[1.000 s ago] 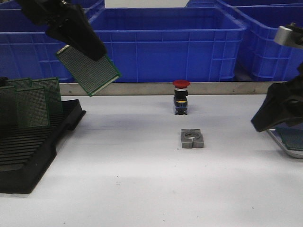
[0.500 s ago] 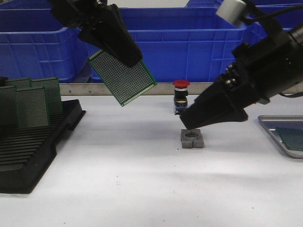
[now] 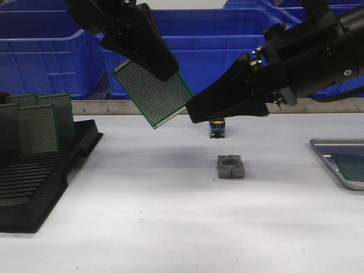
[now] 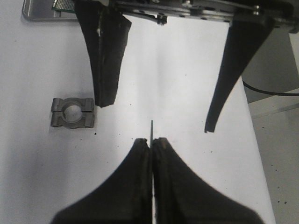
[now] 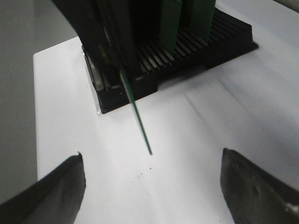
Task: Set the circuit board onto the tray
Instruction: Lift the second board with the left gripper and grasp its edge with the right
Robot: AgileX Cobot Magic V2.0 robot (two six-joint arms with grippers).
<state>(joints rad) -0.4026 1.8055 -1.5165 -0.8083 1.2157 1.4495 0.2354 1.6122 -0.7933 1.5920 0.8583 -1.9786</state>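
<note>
My left gripper (image 3: 164, 69) is shut on a green perforated circuit board (image 3: 152, 94) and holds it tilted, high above the table's middle. In the left wrist view the gripper (image 4: 152, 140) pinches the board (image 4: 152, 128) edge-on. My right gripper (image 3: 192, 114) is open and points left, its tips just beside the board's lower right corner. In the right wrist view the board's edge (image 5: 138, 119) hangs between and beyond its spread fingers (image 5: 70, 182). The silver tray (image 3: 324, 149) lies at the far right with another green board (image 3: 350, 166) in it.
A black slotted rack (image 3: 34, 182) with upright green boards (image 3: 37, 122) stands at the left. A grey clamp block (image 3: 230, 166) lies mid-table. A push button (image 3: 217, 129) stands behind it, partly hidden by my right gripper. Blue crates (image 3: 205, 51) line the back.
My left gripper has carried the board to the right. My right arm has swung left from beside the tray, and its open fingers now reach the board's corner.
</note>
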